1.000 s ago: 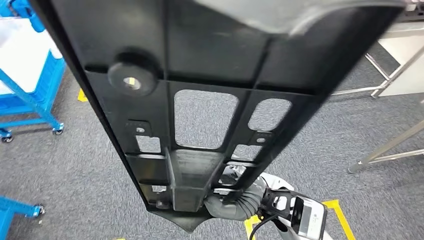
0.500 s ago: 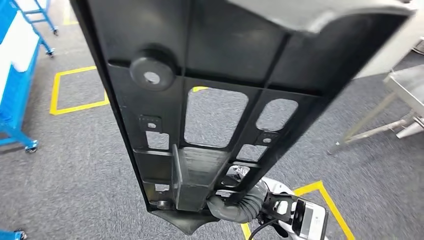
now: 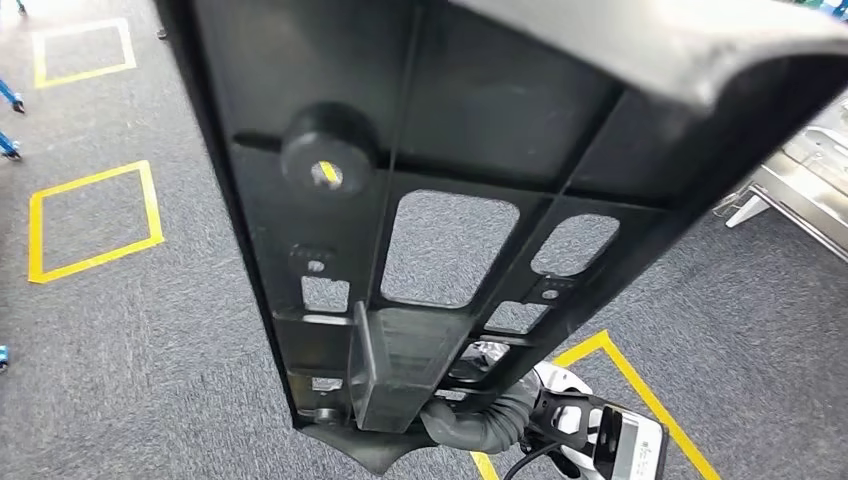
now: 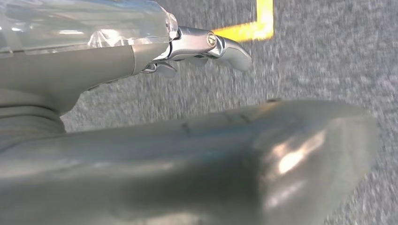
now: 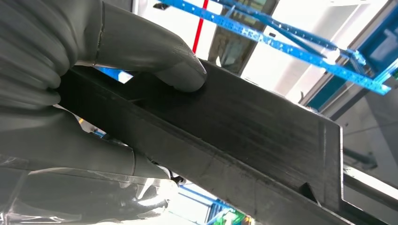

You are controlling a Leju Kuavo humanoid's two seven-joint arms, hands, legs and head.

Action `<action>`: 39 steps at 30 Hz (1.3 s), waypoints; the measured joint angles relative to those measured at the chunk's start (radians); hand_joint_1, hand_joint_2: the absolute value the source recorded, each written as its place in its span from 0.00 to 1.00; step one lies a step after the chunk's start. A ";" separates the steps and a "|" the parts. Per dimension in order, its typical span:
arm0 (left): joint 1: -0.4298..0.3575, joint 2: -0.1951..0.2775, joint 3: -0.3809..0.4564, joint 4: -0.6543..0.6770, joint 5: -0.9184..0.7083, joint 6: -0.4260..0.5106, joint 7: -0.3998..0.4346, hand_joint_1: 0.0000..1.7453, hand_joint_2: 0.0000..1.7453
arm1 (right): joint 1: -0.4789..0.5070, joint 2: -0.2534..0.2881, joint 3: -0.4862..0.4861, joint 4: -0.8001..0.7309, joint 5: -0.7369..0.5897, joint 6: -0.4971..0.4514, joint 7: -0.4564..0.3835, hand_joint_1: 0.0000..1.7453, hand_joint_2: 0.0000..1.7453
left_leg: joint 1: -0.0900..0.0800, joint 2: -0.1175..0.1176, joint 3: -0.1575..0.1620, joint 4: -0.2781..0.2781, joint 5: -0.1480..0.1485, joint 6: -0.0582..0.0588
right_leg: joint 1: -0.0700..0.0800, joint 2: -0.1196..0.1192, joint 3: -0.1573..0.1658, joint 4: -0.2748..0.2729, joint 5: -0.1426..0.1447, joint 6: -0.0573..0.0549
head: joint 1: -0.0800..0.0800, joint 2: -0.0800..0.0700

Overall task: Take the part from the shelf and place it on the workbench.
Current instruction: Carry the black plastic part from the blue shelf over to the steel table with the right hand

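A long black plastic part [image 3: 450, 150] with ribs, cut-outs and a round boss stands up close in front of the head camera, over the floor. My right hand [image 3: 478, 418] grips its lower end; just its grey ribbed cover shows beneath the part. In the right wrist view the right hand [image 5: 70, 93] clamps the part [image 5: 244, 140], thumb pressed on its flat face and fingers under its edge. My left hand [image 4: 94, 70] hangs over the carpet with fingers [image 4: 220, 44] stretched out and nothing in it.
Grey carpet [image 3: 150, 330] lies below, with yellow taped squares at the left [image 3: 90, 215] and near my feet [image 3: 620, 370]. A metal bench frame [image 3: 800, 190] stands at the right edge. Blue cart wheels [image 3: 8, 100] sit at the far left.
The camera has turned: the blue shelving slid out to the left, and the yellow squares and metal frame shifted. The part stays in my right hand's grip.
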 joint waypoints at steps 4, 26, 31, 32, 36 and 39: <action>0.003 0.017 0.015 -0.004 0.001 0.022 0.025 0.00 0.00 | 0.009 -0.005 -0.001 0.000 -0.006 -0.011 -0.006 0.97 1.00 | 0.001 0.039 0.001 -0.009 0.008 0.028 | -0.001 -0.040 -0.028 0.049 -0.031 0.017 | 0.003 0.000; 0.017 0.031 0.097 -0.026 0.023 0.015 0.009 0.00 0.00 | 0.007 -0.001 -0.001 0.031 -0.034 -0.004 -0.028 0.97 1.00 | -0.004 0.045 -0.071 0.160 -0.052 -0.010 | 0.007 -0.043 0.008 -0.015 0.010 -0.026 | 0.004 0.000; 0.010 0.029 0.104 -0.026 0.018 -0.013 -0.003 0.00 0.00 | -0.006 0.002 0.000 0.039 -0.038 -0.004 -0.022 0.97 1.00 | -0.002 -0.013 -0.007 0.008 -0.005 0.006 | 0.002 0.009 -0.013 0.009 0.002 0.001 | 0.005 0.000; 0.008 0.027 0.105 -0.026 0.018 -0.018 -0.007 0.00 0.00 | -0.006 0.002 0.000 0.040 -0.040 -0.002 -0.022 0.97 1.00 | -0.002 -0.002 -0.006 0.006 -0.003 0.013 | 0.001 0.012 -0.015 0.008 0.003 0.006 | 0.004 0.000; 0.007 0.021 0.110 -0.026 0.017 -0.027 -0.023 0.00 0.00 | -0.006 0.002 0.000 0.044 -0.045 0.010 -0.025 0.97 1.00 | -0.001 0.043 0.001 -0.008 0.002 0.034 | 0.001 -0.076 -0.080 0.136 -0.068 0.027 | 0.010 0.000; 0.011 0.017 0.115 -0.026 0.015 -0.029 -0.028 0.00 0.00 | -0.006 0.001 0.001 0.052 -0.048 0.013 -0.024 0.97 1.00 | -0.003 0.082 0.003 -0.008 -0.003 0.037 | -0.005 -0.102 -0.158 0.277 -0.109 0.035 | 0.011 0.000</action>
